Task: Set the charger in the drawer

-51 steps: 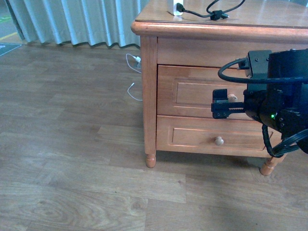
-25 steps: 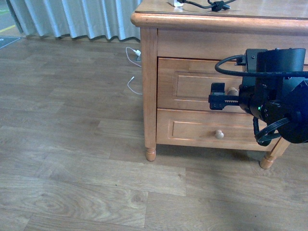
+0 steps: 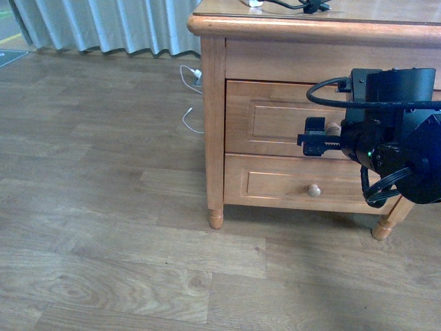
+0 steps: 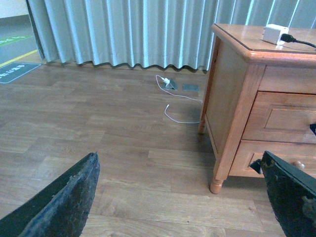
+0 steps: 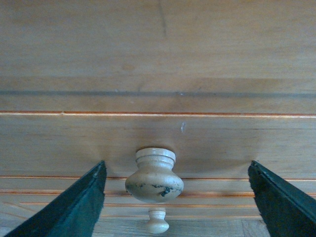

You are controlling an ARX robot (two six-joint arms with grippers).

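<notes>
The charger (image 3: 254,3), a small white block with a black cable, lies on top of the nightstand; it also shows in the left wrist view (image 4: 274,33). The upper drawer (image 3: 275,118) is shut. My right gripper (image 3: 315,139) is open just in front of the drawer's round pale knob (image 3: 333,129). In the right wrist view the knob (image 5: 154,181) sits between the two spread fingers of the gripper (image 5: 177,170), touching neither. My left gripper (image 4: 180,155) is open over the floor, left of the nightstand, with nothing in it.
A like lower drawer (image 3: 289,185) with its own knob (image 3: 314,190) sits under the upper one. A thin white cable (image 3: 187,114) lies on the wooden floor beside the nightstand leg (image 3: 216,219). A pale curtain (image 3: 103,24) hangs behind.
The nightstand has shifted upward in the front view and the charger now sits at the frame's top edge. The right gripper stays in front of the upper knob, open. The drawer remains shut.
</notes>
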